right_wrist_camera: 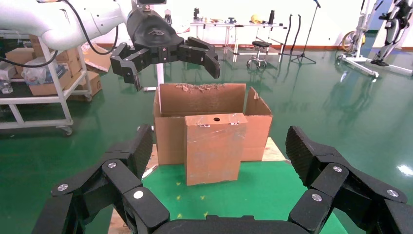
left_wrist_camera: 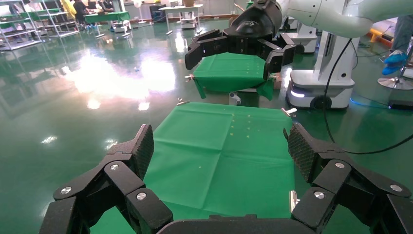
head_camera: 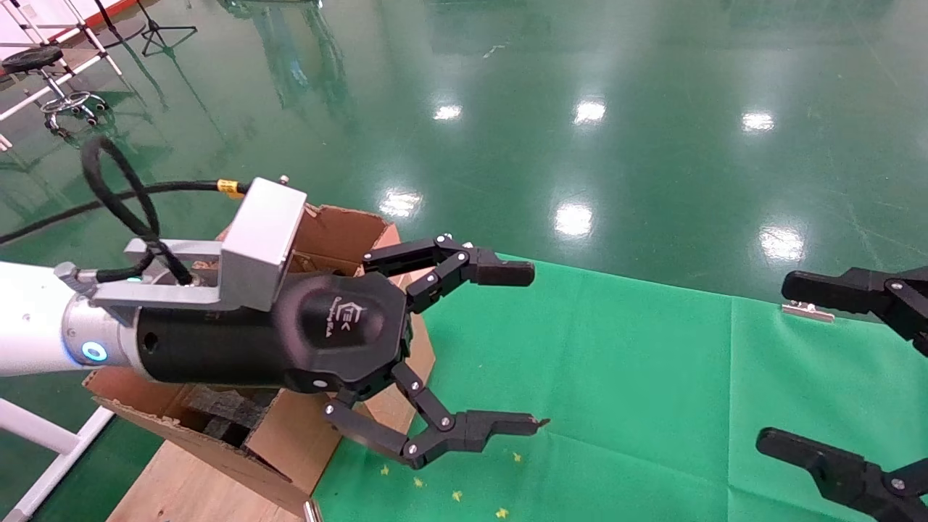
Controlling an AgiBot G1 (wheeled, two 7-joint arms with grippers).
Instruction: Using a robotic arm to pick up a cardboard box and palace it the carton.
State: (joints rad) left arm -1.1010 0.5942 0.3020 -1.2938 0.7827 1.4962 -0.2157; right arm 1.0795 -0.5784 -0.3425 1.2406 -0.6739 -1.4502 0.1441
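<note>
Carton [right_wrist_camera: 204,122] sits at the left end of my green-clothed counter [head_camera: 616,377], ragged flaps up, black foam [head_camera: 217,409] inside. The small cardboard box stands upright in front of the carton. My left end effector [head_camera: 533,348] hangs in the air just beside the carton, above the cloth, fingers spread wide with nothing between them. My right end effector [head_camera: 776,366] hovers well apart at the counter's far right, also spread wide and empty, facing the small cardboard box.
</note>
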